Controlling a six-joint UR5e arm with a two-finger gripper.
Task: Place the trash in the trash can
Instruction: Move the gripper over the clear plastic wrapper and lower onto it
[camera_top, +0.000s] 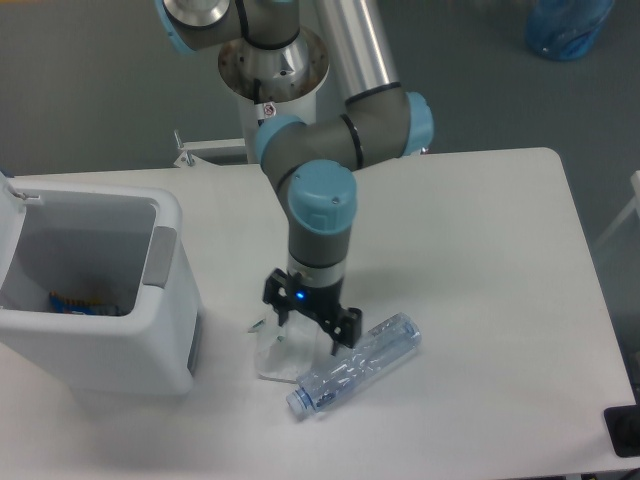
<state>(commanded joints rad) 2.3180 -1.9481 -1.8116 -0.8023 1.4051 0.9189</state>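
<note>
a: the tool (308, 322) is over the crumpled wrapper (275, 355), its fingers spread apart well above it, nothing clamped yet.

b: and the bottle (355, 363)?

a: lying on the worktop (480, 260) below and beside the right finger, not touching. closing down there could nudge it or snag it, and thin film might slip free.

b: room to move?

a: the trash can (95, 290) sits near, to the left, mouth open. its tall wall needs a good lift.

We found no text, brand or number we could read. A small red-and-white sticker (267, 108) sat on the arm's base column (275, 75), and its marking was too small for us to make out.
</note>
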